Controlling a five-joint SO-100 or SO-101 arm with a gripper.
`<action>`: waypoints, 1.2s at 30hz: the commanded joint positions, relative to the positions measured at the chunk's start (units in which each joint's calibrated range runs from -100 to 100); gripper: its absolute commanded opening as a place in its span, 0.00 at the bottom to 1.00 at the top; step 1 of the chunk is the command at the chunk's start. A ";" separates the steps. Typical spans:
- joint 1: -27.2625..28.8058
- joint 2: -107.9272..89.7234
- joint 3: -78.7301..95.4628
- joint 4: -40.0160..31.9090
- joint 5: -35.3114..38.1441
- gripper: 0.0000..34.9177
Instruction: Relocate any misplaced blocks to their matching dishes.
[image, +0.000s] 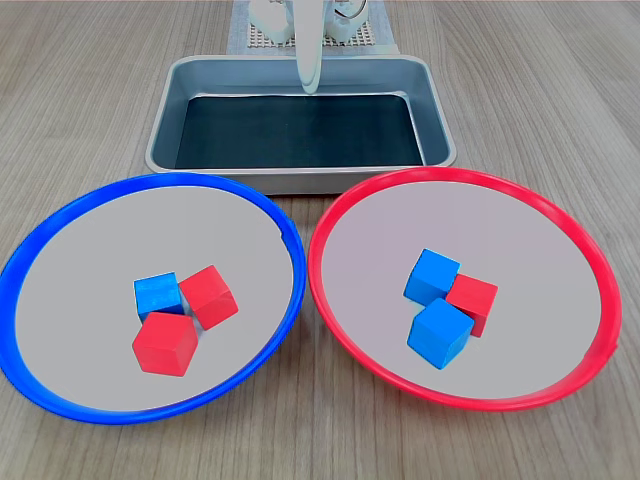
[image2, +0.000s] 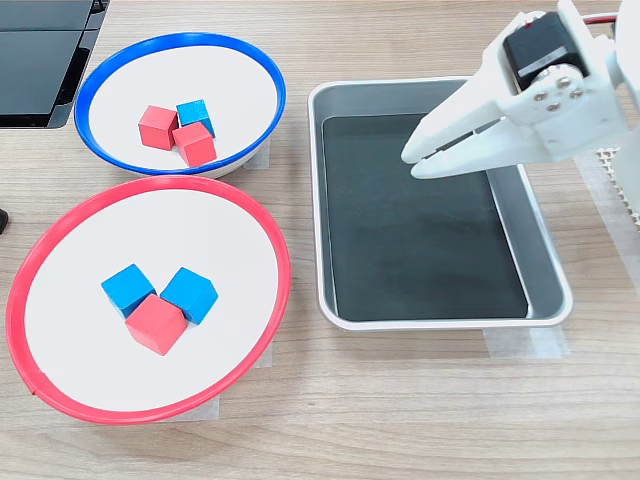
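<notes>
A white plastic gripper (image2: 412, 160) is held above a rectangular silver metal tray (image2: 545, 255), its tapered jaws nearly closed on nothing. Beyond the tray from it, two round shallow dishes are set on woodgrain. In the blue-rimmed dish (image2: 255, 70), two glossy red cubes (image2: 158, 127) are clustered with a blue one. In the red-rimmed dish (image2: 262, 235), two blue cubes (image2: 189, 294) are pressed against a red one.

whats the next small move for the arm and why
Probably swing the gripper from above the tray toward the blue-rimmed dish: it holds nothing, and two red blocks sit misplaced there beside one blue block.
</notes>
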 joint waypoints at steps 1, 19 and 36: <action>0.28 -0.34 0.00 0.12 -0.15 0.01; -3.01 64.14 -63.18 -0.54 9.67 0.01; 4.80 103.37 -93.22 -3.35 19.88 0.25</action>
